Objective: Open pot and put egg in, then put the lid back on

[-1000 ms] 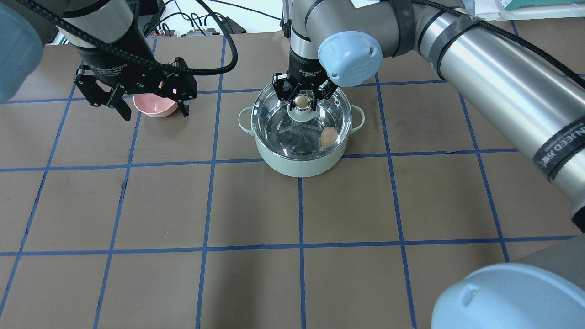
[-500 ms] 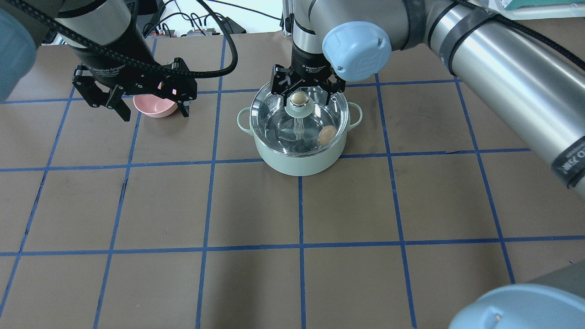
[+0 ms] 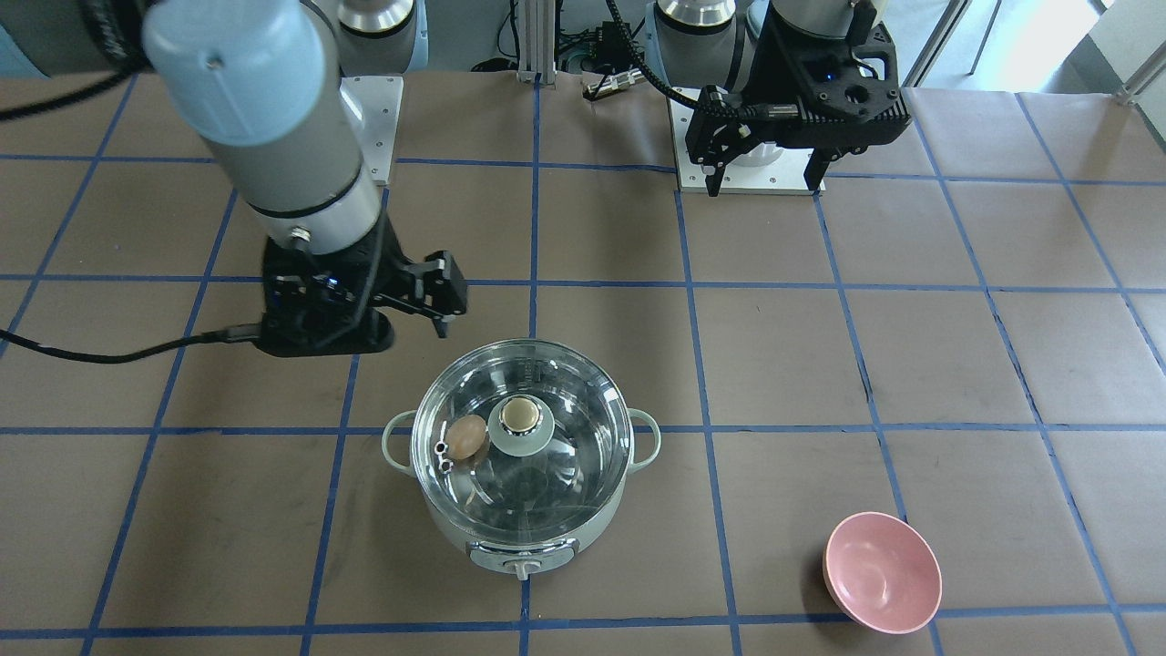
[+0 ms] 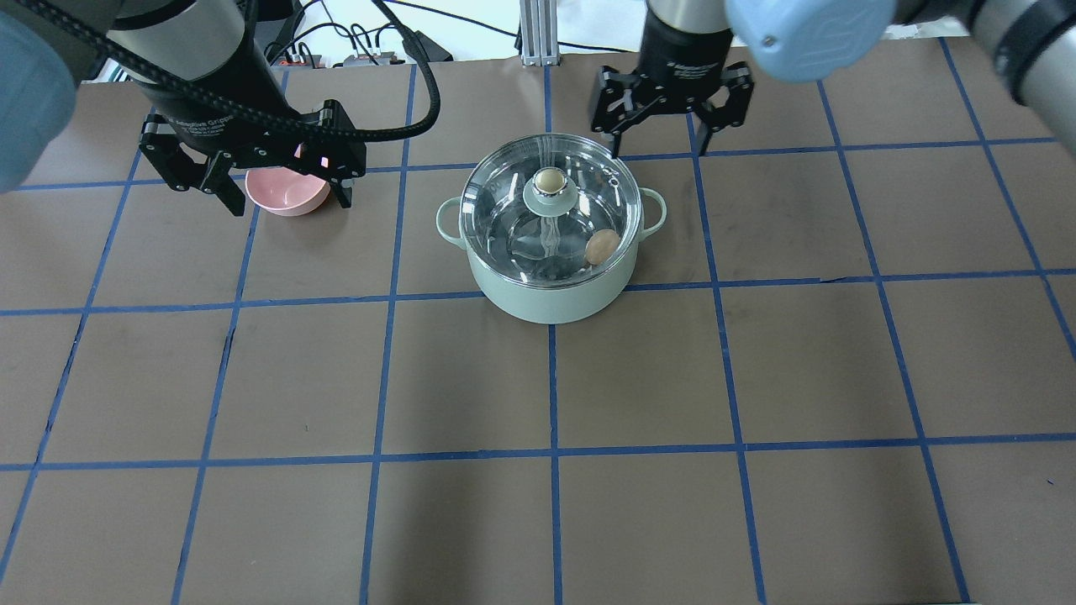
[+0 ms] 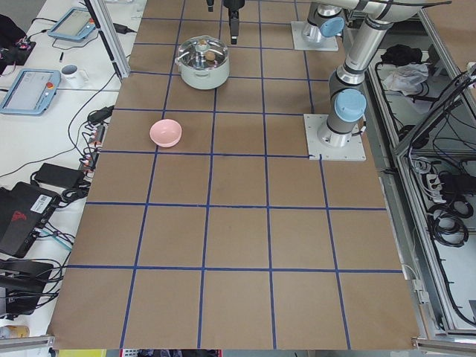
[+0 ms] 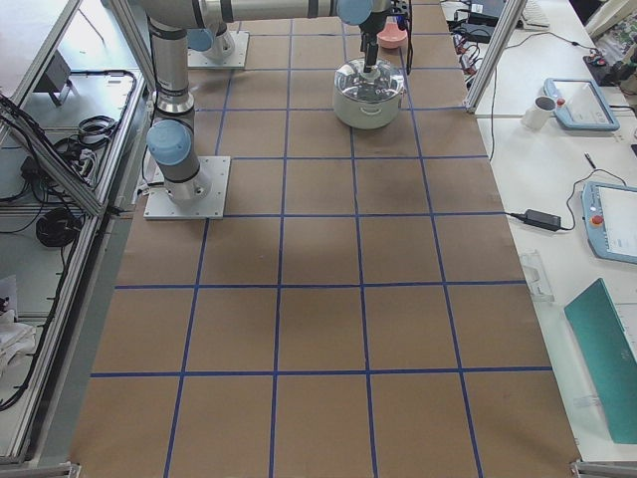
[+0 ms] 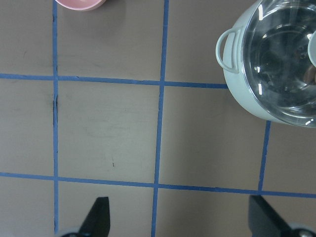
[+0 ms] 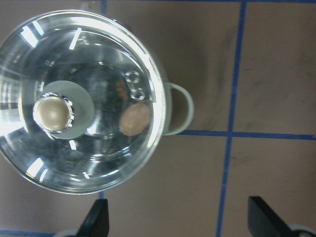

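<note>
sitting on the brown table with its blue tape grid, the mint-green pot is upright, nearest of the things in the overhead view, its front knob turned away from the robot. a loop handle sticks out on each side. inside the pot, the egg lies on the steel floor against the wall on the robot's right side, seen through the glass. the lid is seated level on the pot's rim, covering it fully, with its beige-topped knob at the centre and the small steam vent just above the egg. nothing touches the lid. a little farther back, well apart to the pot's left, stands a pink bowl, open side up. the left gripper hangs raised over that side, left of the pot, its fingers spread wide and holding nothing. farthest, beyond the pot and off to its right, the right gripper points down, raised clear of the lid, fingers also spread apart and empty.
</note>
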Robot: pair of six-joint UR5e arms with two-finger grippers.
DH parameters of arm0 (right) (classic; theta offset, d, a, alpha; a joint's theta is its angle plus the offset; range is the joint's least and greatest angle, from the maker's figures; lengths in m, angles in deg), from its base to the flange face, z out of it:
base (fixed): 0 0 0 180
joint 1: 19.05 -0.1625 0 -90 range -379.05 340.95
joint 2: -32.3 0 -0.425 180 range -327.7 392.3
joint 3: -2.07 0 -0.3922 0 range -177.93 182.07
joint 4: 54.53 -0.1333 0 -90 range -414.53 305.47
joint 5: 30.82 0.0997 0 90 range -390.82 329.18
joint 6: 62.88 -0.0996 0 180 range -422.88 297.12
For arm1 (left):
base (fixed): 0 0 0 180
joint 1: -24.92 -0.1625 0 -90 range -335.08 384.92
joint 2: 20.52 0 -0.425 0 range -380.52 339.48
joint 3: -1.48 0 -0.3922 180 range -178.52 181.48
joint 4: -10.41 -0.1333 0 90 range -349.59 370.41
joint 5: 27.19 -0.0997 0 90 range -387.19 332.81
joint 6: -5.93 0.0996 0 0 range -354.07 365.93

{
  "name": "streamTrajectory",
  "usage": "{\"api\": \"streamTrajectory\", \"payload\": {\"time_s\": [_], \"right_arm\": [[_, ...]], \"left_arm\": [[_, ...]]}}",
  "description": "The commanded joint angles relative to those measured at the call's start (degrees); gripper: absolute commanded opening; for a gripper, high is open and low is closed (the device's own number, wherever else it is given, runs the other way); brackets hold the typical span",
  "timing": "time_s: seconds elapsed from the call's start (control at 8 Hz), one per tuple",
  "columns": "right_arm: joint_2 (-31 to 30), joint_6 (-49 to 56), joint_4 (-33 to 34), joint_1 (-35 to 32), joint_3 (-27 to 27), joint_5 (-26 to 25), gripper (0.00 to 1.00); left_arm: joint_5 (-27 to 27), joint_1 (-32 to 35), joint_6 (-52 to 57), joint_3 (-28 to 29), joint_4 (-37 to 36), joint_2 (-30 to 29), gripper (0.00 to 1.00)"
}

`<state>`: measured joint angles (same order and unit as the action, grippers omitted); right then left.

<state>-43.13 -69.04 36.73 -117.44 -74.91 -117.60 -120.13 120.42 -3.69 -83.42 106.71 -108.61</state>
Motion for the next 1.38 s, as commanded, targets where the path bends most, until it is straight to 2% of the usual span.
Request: {"api": "streamTrajectory", "payload": {"time_s": [0.0, 0.25, 0.5, 0.88, 1.25], "right_arm": [[-5.59, 6.69, -6.77, 6.98, -0.62, -5.86, 1.00], [-6.83, 6.69, -7.59, 9.96, -2.02, -5.16, 1.00], [-8.15, 6.52, -7.15, 10.15, -3.69, -5.16, 1.00], [-7.98, 6.34, -6.80, 10.15, -4.31, -4.98, 1.00], [-8.07, 6.60, -6.80, 10.15, -4.67, -4.98, 1.00]], "left_arm": [[0.04, -0.40, 0.04, 0.00, -0.06, 0.11, 1.00], [-0.30, -0.23, 0.12, 0.00, -0.32, 0.20, 1.00], [0.04, -0.31, 0.56, -0.09, -0.67, -0.23, 1.00], [3.46, -0.14, 1.52, -0.18, -6.97, -1.38, 1.00], [2.95, 0.21, 1.53, -0.18, -7.18, -1.73, 1.00]]}}
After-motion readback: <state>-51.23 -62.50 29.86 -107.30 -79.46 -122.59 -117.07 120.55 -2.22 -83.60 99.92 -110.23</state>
